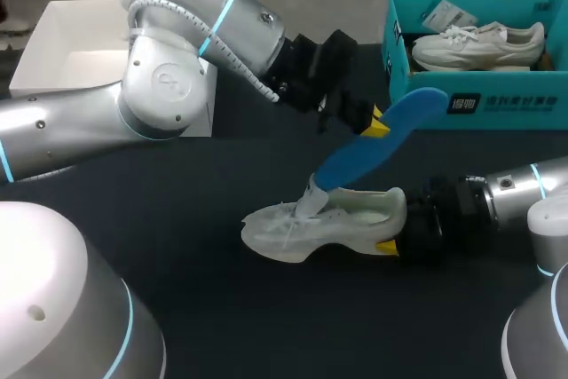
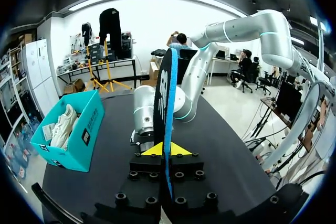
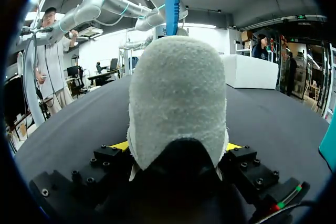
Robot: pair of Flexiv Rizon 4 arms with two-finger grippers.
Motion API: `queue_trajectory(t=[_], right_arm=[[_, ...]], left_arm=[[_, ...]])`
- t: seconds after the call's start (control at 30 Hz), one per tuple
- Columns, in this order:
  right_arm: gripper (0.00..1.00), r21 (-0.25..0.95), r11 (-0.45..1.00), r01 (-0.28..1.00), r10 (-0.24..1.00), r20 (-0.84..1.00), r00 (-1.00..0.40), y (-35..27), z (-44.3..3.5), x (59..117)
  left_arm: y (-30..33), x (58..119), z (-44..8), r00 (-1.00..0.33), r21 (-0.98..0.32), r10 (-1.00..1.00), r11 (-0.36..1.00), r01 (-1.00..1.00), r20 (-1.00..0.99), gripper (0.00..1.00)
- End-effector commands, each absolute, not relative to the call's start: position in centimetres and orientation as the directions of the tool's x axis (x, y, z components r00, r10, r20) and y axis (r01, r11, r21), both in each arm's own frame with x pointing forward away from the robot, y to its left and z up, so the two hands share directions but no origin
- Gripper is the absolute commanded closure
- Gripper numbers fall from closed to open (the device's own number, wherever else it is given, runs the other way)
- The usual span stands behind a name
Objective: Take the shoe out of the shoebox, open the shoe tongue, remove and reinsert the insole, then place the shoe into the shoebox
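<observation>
A teal shoebox (image 1: 401,51) holding a second shoe (image 1: 479,44) is seen at the table's (image 1: 177,184) far right; a white box (image 1: 62,59) at far left is partly hidden by the left arm (image 1: 169,86). In both wrist views is the blue insole (image 2: 166,93) shown edge-on, clamped in the left gripper (image 2: 167,149). The shoe (image 1: 319,219) is laid mid-table, toe leftward, heel clamped by the right gripper (image 3: 177,148); the insole is slanted up from its opening toward the shoebox
</observation>
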State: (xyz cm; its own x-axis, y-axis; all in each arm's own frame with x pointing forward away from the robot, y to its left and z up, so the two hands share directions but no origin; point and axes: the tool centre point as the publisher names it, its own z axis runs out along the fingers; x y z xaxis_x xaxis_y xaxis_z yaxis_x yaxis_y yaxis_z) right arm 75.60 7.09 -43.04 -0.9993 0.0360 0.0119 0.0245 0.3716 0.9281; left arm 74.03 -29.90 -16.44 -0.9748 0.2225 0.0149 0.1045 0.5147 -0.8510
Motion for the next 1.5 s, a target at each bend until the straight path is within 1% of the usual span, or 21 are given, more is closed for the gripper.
queue_trajectory(t=[0.03, 0.07, 0.33, 0.5, 0.57, 0.77, 0.97, 1.13, 1.2, 1.5], right_arm=[[1.00, 0.926, 0.376, 0.025, 0.037, 0.012, -0.999, 7.2, -43.4, 75.4], [1.00, 0.926, 0.376, 0.025, 0.037, 0.012, -0.999, 7.2, -43.4, 75.4], [1.00, 0.926, 0.376, 0.025, 0.037, 0.012, -0.999, 7.2, -43.4, 75.4], [1.00, 0.926, 0.376, 0.025, 0.037, 0.012, -0.999, 7.2, -43.4, 75.4], [1.00, 0.926, 0.376, 0.025, 0.037, 0.012, -0.999, 7.2, -43.4, 75.4], [1.00, 0.926, 0.376, 0.025, 0.037, 0.012, -0.999, 7.2, -43.4, 75.4], [1.00, 0.926, 0.376, 0.025, 0.037, 0.012, -0.999, 7.2, -43.4, 75.4], [1.00, 0.926, 0.376, 0.025, 0.037, 0.012, -0.999, 7.2, -43.4, 75.4], [1.00, 0.926, 0.376, 0.025, 0.037, 0.012, -0.999, 7.2, -43.4, 75.4], [1.00, 0.926, 0.376, 0.025, 0.037, 0.012, -0.999, 7.2, -43.4, 75.4]], left_arm=[[-29.7, 74.0, -16.2, -0.979, -0.858, 0.201, 0.508, 0.077, 0.031, 1.00], [-29.4, 73.9, -15.7, -0.983, -0.862, 0.168, 0.506, 0.023, 0.072, 1.00], [-28.8, 72.8, -12.7, -0.980, -0.872, 0.060, 0.469, -0.142, 0.191, 1.00], [-28.5, 72.6, -11.1, -0.976, -0.871, 0.022, 0.457, -0.183, 0.217, 1.00], [-28.4, 72.4, -10.4, -0.966, -0.866, 0.016, 0.448, -0.223, 0.257, 1.00], [-28.4, 71.2, -8.6, -0.903, -0.832, 0.031, 0.402, -0.382, 0.429, 1.00], [-28.4, 70.1, -7.0, -0.864, -0.805, 0.010, 0.370, -0.464, 0.503, 1.00], [-28.1, 69.0, -5.5, -0.806, -0.774, 0.029, 0.299, -0.558, 0.591, 1.00], [-28.0, 68.7, -4.9, -0.799, -0.779, 0.062, 0.279, -0.562, 0.598, 1.00], [-28.0, 68.7, -4.9, -0.799, -0.779, 0.062, 0.279, -0.562, 0.598, 1.00]])
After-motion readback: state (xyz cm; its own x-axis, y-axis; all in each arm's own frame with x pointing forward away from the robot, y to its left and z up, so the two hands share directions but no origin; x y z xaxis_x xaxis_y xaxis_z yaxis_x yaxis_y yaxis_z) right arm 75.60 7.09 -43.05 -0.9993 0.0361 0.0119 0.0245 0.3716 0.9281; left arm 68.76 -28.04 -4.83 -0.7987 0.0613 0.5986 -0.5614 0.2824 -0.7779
